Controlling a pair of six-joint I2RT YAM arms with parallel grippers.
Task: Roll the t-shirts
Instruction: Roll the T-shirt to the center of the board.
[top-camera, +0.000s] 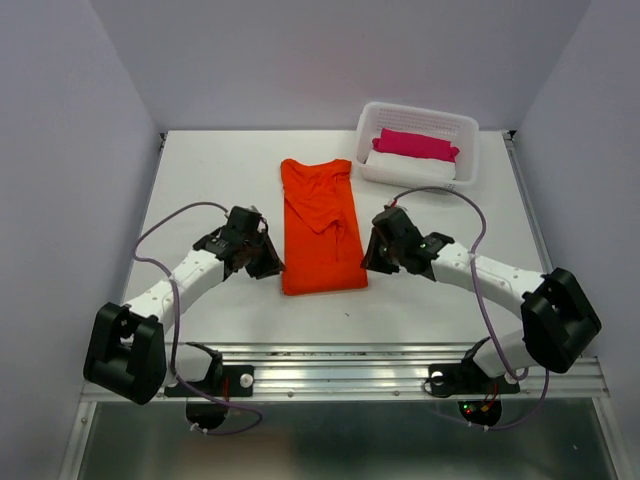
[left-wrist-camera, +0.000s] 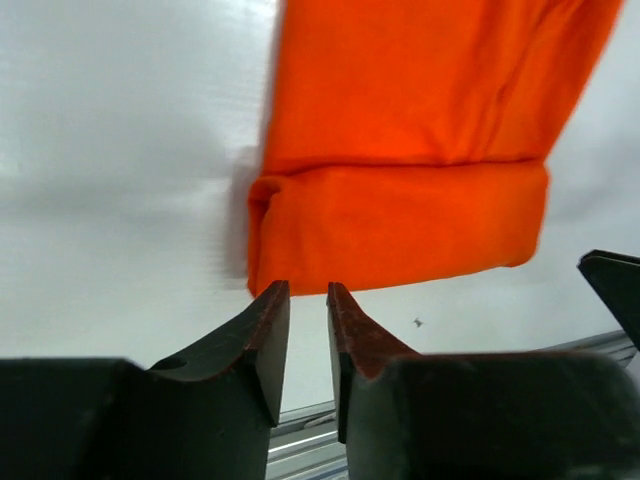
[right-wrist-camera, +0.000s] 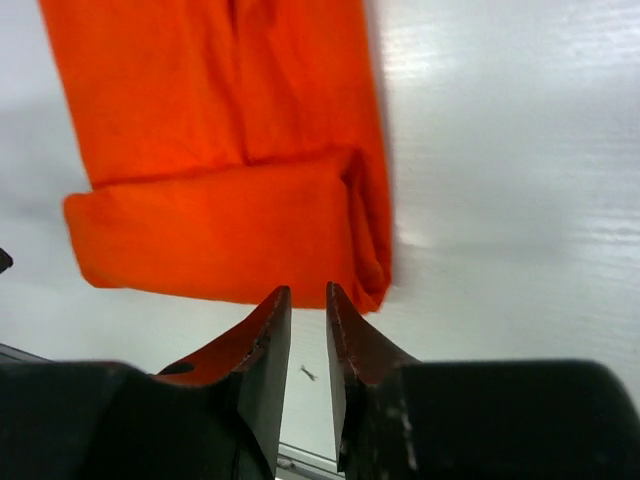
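Note:
The orange-red t-shirt (top-camera: 320, 225) lies mid-table, folded into a long strip that runs away from me. Its near end is turned over into a short flat roll, seen in the left wrist view (left-wrist-camera: 400, 230) and the right wrist view (right-wrist-camera: 230, 240). My left gripper (top-camera: 268, 262) sits at the roll's near left corner, with its fingertips just short of the cloth (left-wrist-camera: 308, 290). My right gripper (top-camera: 372, 255) sits at the near right corner, also just short of the cloth (right-wrist-camera: 308, 292). Both sets of jaws stand a narrow gap apart and hold nothing.
A white perforated basket (top-camera: 470, 150) stands at the back right, holding a rolled pink cloth (top-camera: 415, 145) and a white one (top-camera: 400, 163). The metal rail at the table's near edge (top-camera: 340, 370) runs just behind both grippers. Walls close in the table on three sides.

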